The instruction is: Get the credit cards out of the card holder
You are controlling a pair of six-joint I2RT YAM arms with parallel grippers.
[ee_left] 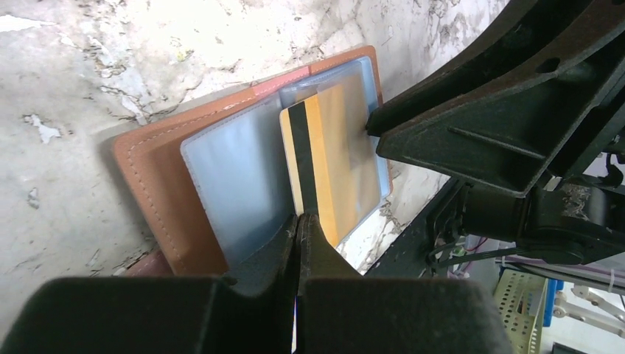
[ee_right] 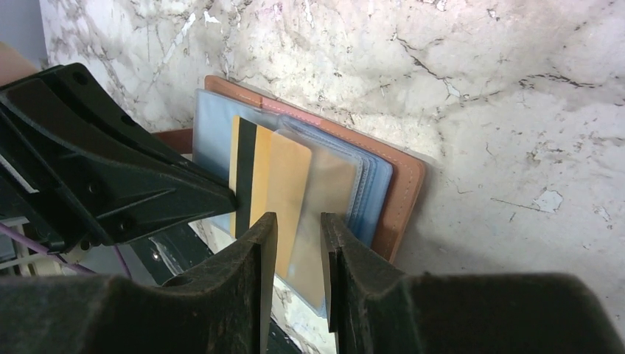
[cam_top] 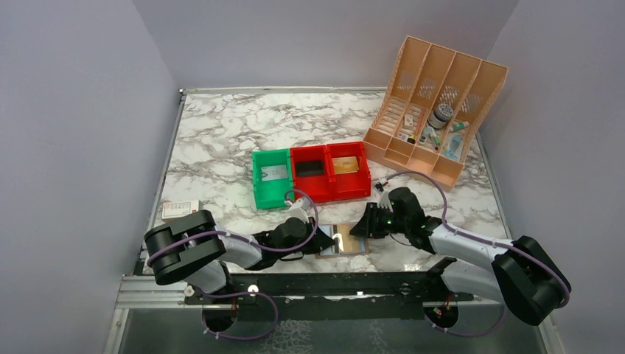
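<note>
The brownish-pink card holder lies open on the marble near the front edge, its clear pockets up. A yellow-gold card with a black stripe sticks partly out of one pocket. My left gripper is shut, its tips pinching that card's edge by the stripe. My right gripper is narrowly open, its tips over the holder's opposite side at the clear pocket. No dark grey card shows in the holder.
A green bin and two joined red bins stand just behind the holder. A peach slotted organizer stands at the back right. A small white box lies at the left. The metal rail runs along the front edge.
</note>
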